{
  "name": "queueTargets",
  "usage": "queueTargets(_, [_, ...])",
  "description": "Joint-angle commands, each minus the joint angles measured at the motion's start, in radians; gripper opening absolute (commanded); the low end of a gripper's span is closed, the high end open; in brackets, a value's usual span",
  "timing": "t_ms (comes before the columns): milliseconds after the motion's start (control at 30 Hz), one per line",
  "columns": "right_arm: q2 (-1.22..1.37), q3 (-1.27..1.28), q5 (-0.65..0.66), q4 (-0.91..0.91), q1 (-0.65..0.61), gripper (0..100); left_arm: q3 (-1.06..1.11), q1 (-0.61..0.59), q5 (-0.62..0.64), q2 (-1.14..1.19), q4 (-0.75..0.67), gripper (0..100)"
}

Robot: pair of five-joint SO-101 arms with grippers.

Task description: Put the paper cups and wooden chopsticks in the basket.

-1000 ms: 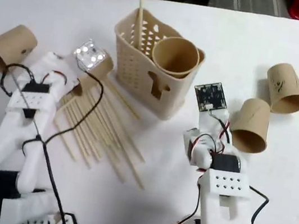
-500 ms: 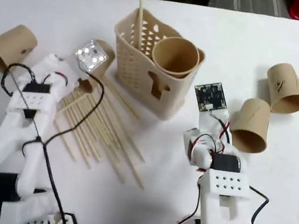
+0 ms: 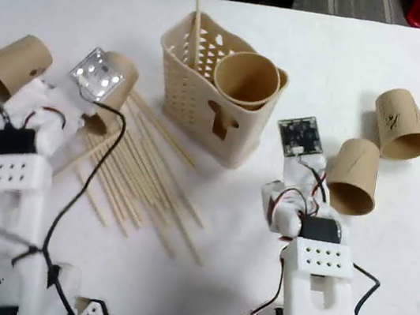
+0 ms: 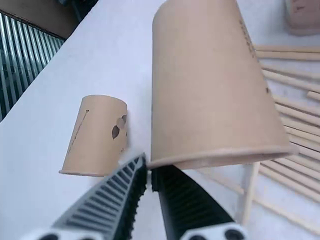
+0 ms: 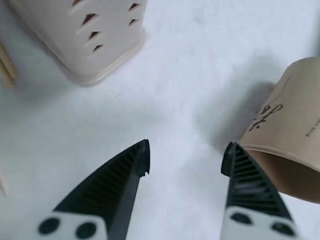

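Observation:
My left gripper (image 4: 148, 167) is shut on the rim of a brown paper cup (image 4: 210, 90), which sits in the high view (image 3: 121, 73) at the upper end of the wooden chopsticks (image 3: 144, 171). A second cup (image 3: 12, 66) lies on its side further left (image 4: 95, 135). The cream basket (image 3: 195, 99) holds one cup (image 3: 246, 79) and a single upright chopstick (image 3: 195, 31). My right gripper (image 5: 185, 157) is open just above the table, with a cup (image 5: 290, 145) lying beside one finger (image 3: 351, 176). Another cup (image 3: 403, 124) lies at the far right.
The chopsticks fan out across the white table (image 3: 222, 231) between the two arms. The basket's wall (image 5: 85, 35) stands a short way ahead of my right gripper. Black cables trail from both arms near the front edge.
My left arm has swung to the left and drawn back, taking the gripped cup with it away from the basket. The right arm has barely moved.

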Motion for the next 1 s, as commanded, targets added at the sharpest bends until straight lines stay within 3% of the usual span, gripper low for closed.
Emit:
queueTargets(0, [-0.002,-0.009,0.006,-0.016,0.025,24.4,-0.015,-0.010,0.014,-0.185,0.133,2])
queueTargets(200, [-0.002,-0.009,0.006,-0.016,0.022,24.4,-0.009,-0.010,0.014,-0.337,0.250,2])
queueTargets(433, [-0.002,-0.008,0.006,-0.016,0.021,24.4,0.018,-0.010,0.006,-0.349,0.434,2])
queueTargets(867, [0.005,-0.006,0.006,-0.018,0.019,24.4,0.351,-0.035,0.012,-0.358,0.233,3])
queueTargets(967, [0.005,-0.006,0.006,-0.018,0.019,24.4,0.364,-0.031,0.012,-0.358,0.221,8])
